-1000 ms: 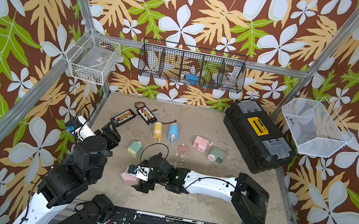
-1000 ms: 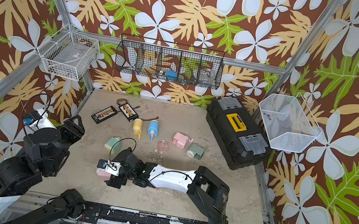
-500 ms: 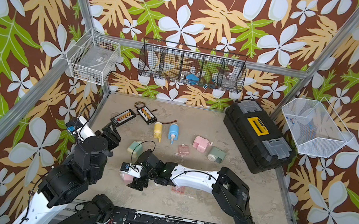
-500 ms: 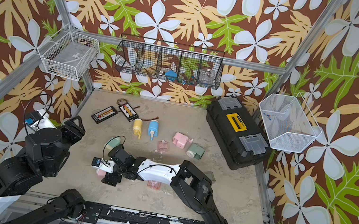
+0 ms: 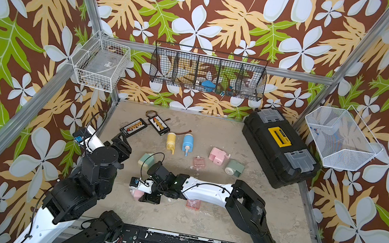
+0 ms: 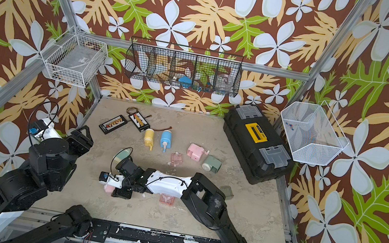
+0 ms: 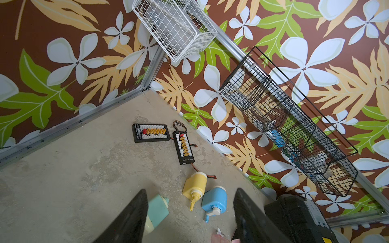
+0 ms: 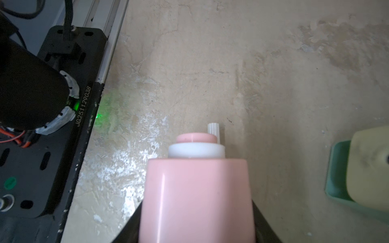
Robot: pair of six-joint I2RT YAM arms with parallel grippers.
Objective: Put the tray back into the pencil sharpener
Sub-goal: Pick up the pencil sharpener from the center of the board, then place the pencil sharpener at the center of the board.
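Seemingly, right hand (image 8: 196,223) pinches the smooth, rounded pink plastic sharpener (image 8: 195,185).

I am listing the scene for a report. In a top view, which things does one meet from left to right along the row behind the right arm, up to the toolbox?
black connector board → second connector board → yellow sharpener → blue sharpener → clear pink tray → pink sharpener → green sharpener → black toolbox

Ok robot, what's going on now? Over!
Left fingers open, empty. Right fingers clamped on pink sharpener. Pink tray loose on table, not in yet. Teal sharpener close by, not touching.
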